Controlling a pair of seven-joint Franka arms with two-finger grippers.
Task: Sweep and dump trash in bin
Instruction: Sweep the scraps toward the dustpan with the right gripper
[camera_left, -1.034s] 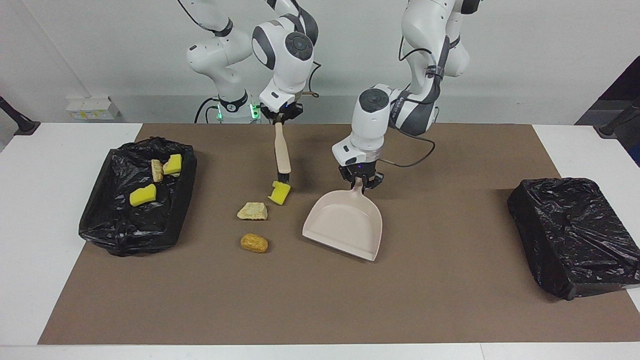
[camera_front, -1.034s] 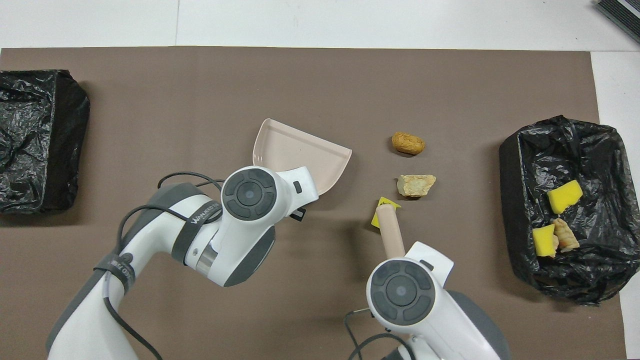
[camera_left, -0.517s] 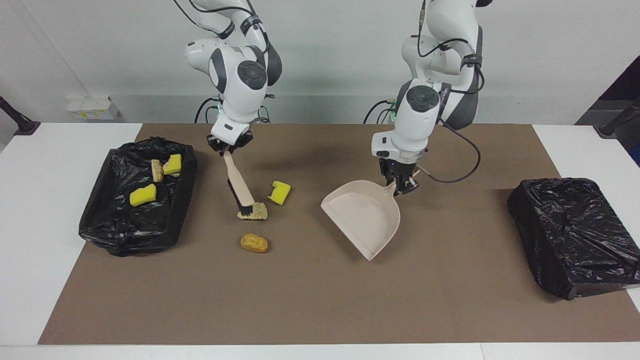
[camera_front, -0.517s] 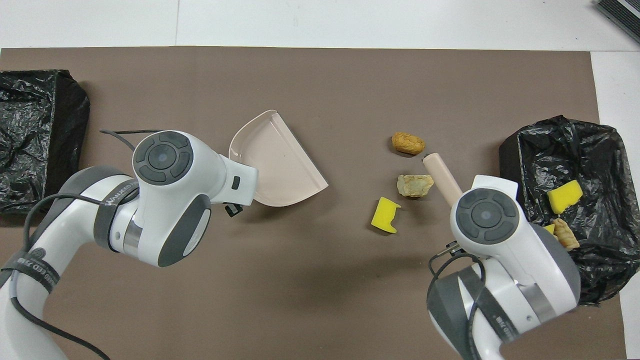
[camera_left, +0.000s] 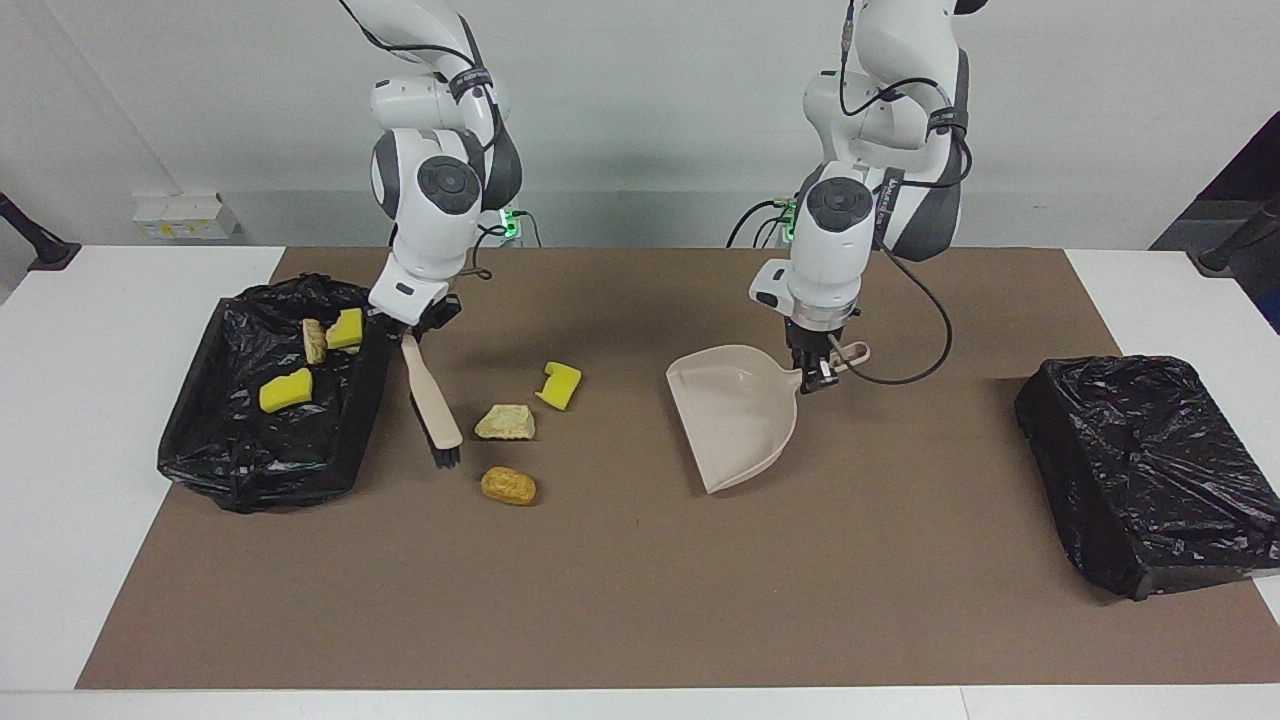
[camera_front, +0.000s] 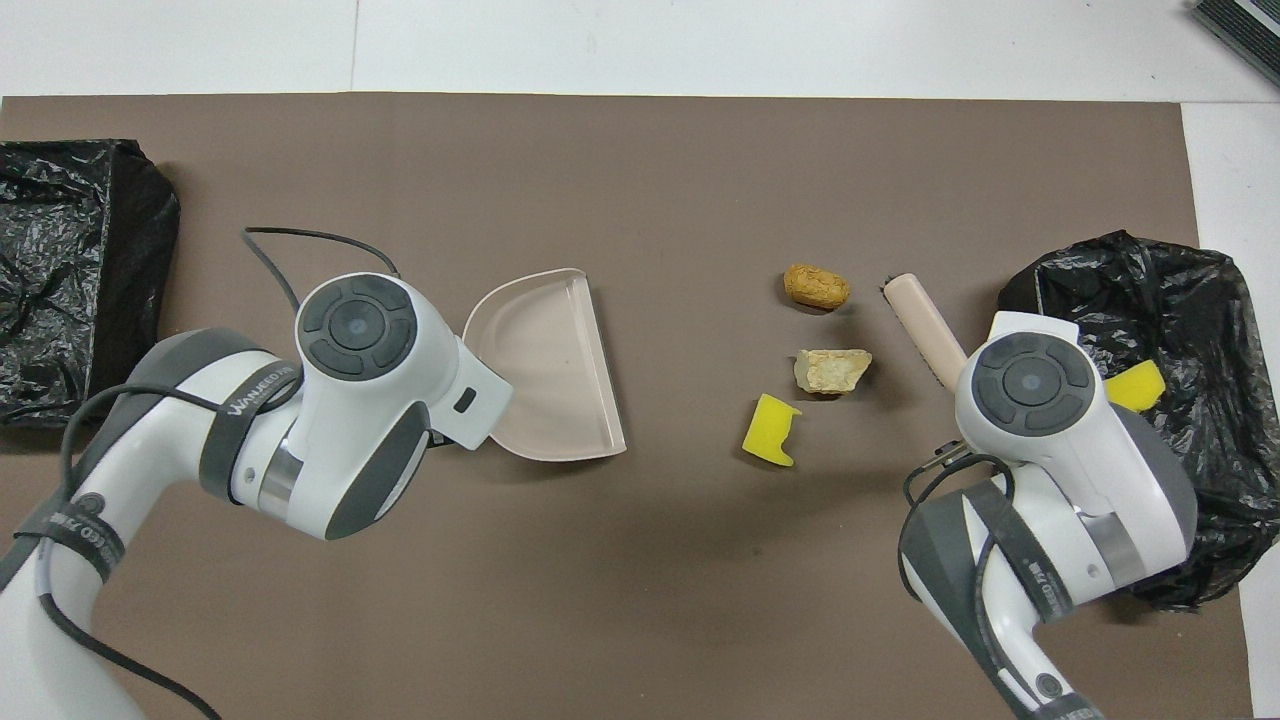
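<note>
Three bits of trash lie on the brown mat: a yellow sponge chunk (camera_left: 560, 384) (camera_front: 771, 430), a tan bread lump (camera_left: 505, 422) (camera_front: 831, 370) and a golden-brown roll (camera_left: 508, 486) (camera_front: 816, 286). My right gripper (camera_left: 412, 328) is shut on the beige brush (camera_left: 432, 398) (camera_front: 922, 320), whose bristles point down at the mat between the bin (camera_left: 200, 440) (camera_front: 1130, 270) and the bread lump, apart from both. My left gripper (camera_left: 815, 372) is shut on the handle of the beige dustpan (camera_left: 735, 415) (camera_front: 550, 365), whose mouth faces the trash.
The black-lined bin at the right arm's end holds two yellow sponge chunks (camera_left: 286, 390) and a bread piece (camera_left: 314, 340). A second black-bagged bin (camera_left: 1140, 470) (camera_front: 70, 280) stands at the left arm's end. The overhead view hides both grippers under their wrists.
The brush left the sponge, passed the bread lump and now stands beside the bin. The dustpan shifted toward the left arm's end and turned its mouth toward the trash.
</note>
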